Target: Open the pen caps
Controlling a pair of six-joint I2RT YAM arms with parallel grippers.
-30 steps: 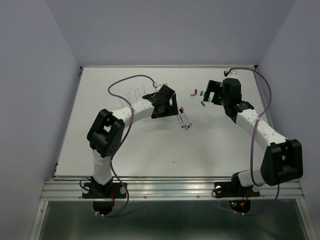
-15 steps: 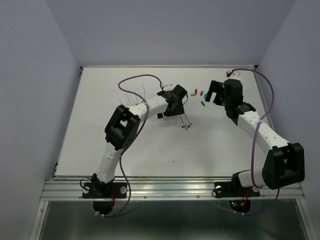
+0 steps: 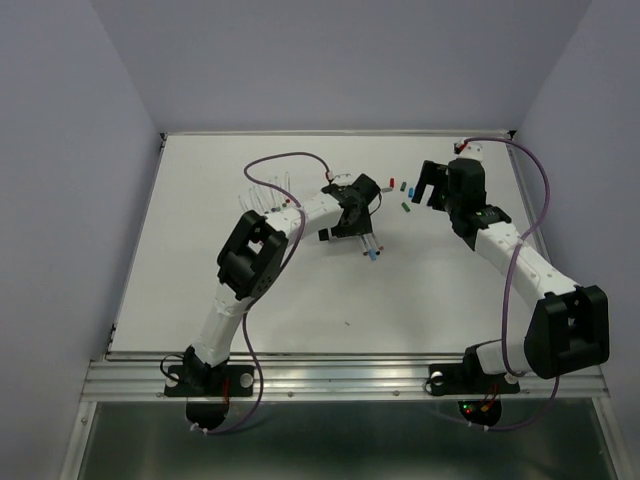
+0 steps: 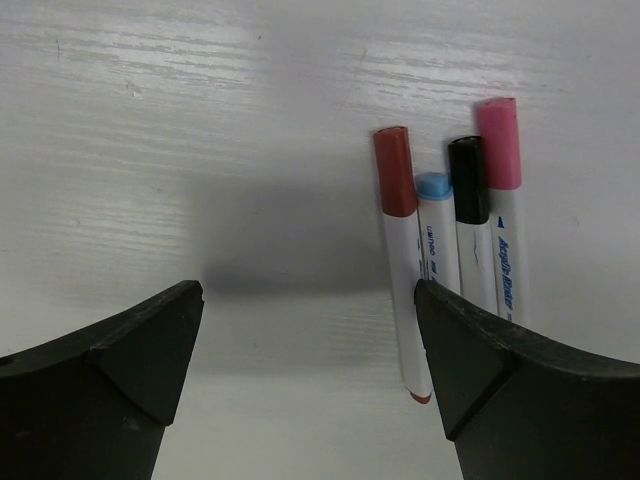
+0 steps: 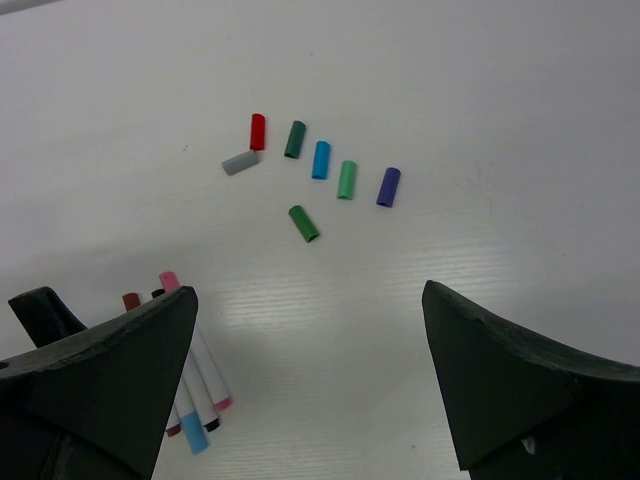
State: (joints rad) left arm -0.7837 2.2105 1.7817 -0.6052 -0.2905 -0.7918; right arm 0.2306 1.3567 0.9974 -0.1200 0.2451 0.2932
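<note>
Approach step: left gripper [image 4: 305, 300], jaws spread and empty, hovers beside four capped pens [image 4: 470, 240]; next move requires centring over one pen.

"Acrylic Marker" on pink-capped pen [image 4: 505, 230]

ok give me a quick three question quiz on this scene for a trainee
1. True or false: the left gripper is shut on a pen.
2. In the right wrist view, how many loose pen caps lie on the table?
3. In the left wrist view, four capped pens lie side by side. Which cap is at the right end? A) the pink cap B) a yellow cap C) an orange cap

Key: 1 false, its jaws stand open, holding nothing; 2 seven; 3 A.
</note>
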